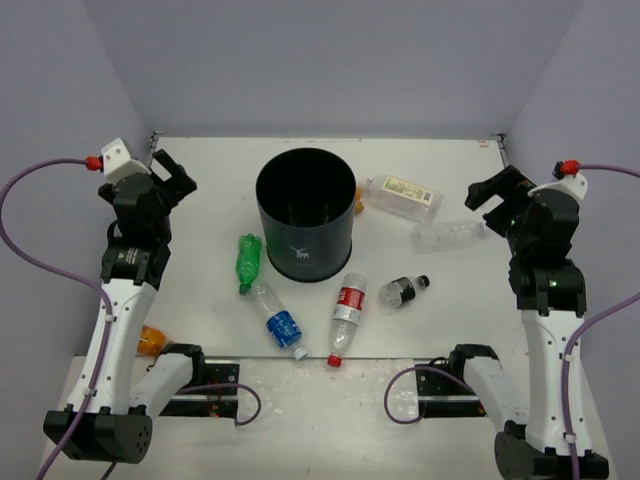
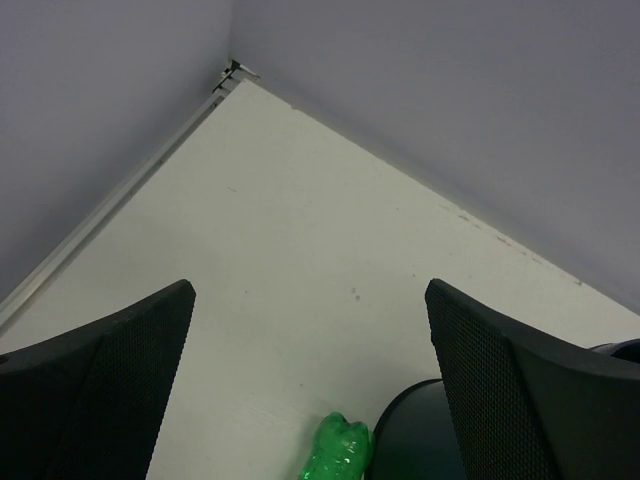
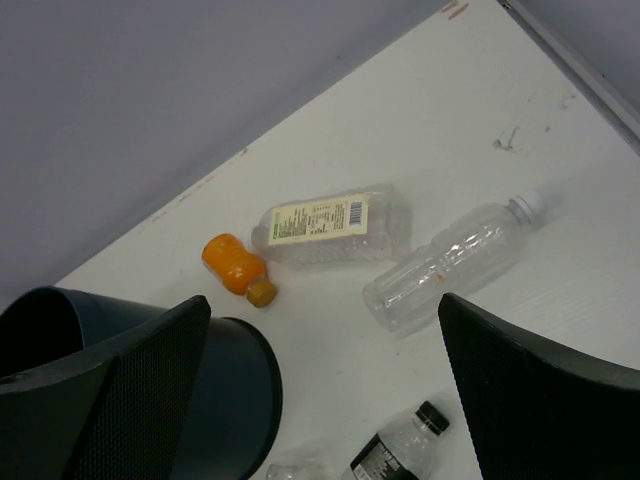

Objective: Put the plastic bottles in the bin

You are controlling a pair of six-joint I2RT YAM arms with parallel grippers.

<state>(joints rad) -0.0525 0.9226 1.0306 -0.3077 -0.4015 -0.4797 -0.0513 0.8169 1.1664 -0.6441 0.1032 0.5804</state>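
So, nothing looks binned yet: your bottles (image 1: 283,322) lie around the bin (image 1: 305,250), left claw (image 1: 172,172) and right claw (image 1: 495,190) spread wide, empty

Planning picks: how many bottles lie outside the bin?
7: green, blue-label, red-label and dark in front of the bin; orange, cream-label and unlabelled to its right. Orange thing by the left arm may be an eighth.

I see my left fingers (image 2: 100,400) spread wide above the white desk (image 2: 300,230). Between them, nearer the right one, a green bottle (image 2: 338,452) lies just beside the bin (image 2: 415,440).
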